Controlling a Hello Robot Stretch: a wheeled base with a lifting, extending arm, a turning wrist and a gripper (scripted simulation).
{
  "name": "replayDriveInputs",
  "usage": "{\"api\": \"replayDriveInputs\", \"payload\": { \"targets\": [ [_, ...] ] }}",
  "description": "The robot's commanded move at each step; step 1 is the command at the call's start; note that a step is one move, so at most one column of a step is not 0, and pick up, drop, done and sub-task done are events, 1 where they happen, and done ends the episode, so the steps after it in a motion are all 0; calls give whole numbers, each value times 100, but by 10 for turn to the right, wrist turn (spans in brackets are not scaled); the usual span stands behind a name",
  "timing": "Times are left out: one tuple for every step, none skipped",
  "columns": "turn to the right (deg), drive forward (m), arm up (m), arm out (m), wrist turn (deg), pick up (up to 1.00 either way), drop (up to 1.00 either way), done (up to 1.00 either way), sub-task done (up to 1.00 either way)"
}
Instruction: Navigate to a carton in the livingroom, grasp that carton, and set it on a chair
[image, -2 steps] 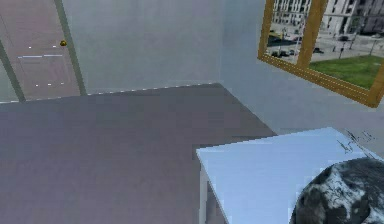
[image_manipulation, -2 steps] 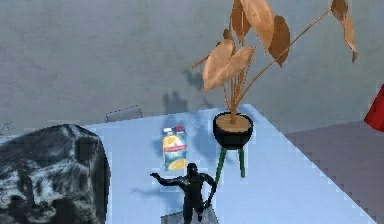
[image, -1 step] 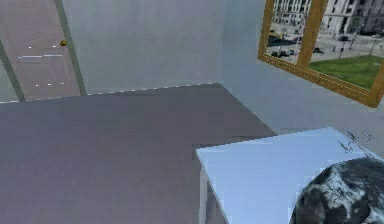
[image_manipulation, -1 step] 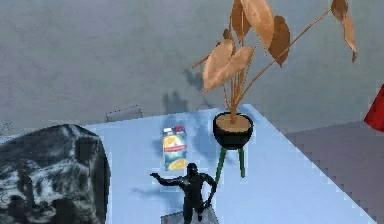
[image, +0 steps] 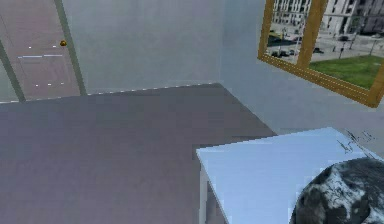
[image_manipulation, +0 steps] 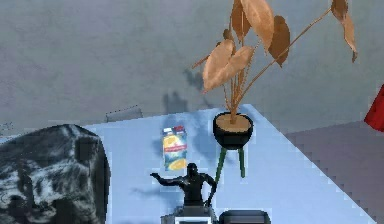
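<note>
The tool (image_manipulation: 186, 183) sits at the bottom centre of the arm side view, over the pale table (image_manipulation: 300, 185). The carton (image_manipulation: 176, 148), yellow and orange with a red top, stands upright on the table just above the tool in the frame. I cannot tell whether the tool holds anything. A potted plant (image_manipulation: 233, 128) with brown leaves stands right of the carton. A dark marbled lump (image_manipulation: 50, 175) lies at lower left. The forward view has a door (image: 40, 50) at upper left and a window (image: 325, 40) at upper right.
</note>
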Motion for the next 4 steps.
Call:
{"api": "replayDriveInputs", "payload": {
  "targets": [
    [0,0,0,38,0,0,0,0,0],
    [0,0,0,0,450,0,0,0,0],
    [0,0,0,0,450,0,0,0,0],
    [0,0,0,0,450,0,0,0,0]
  ]
}}
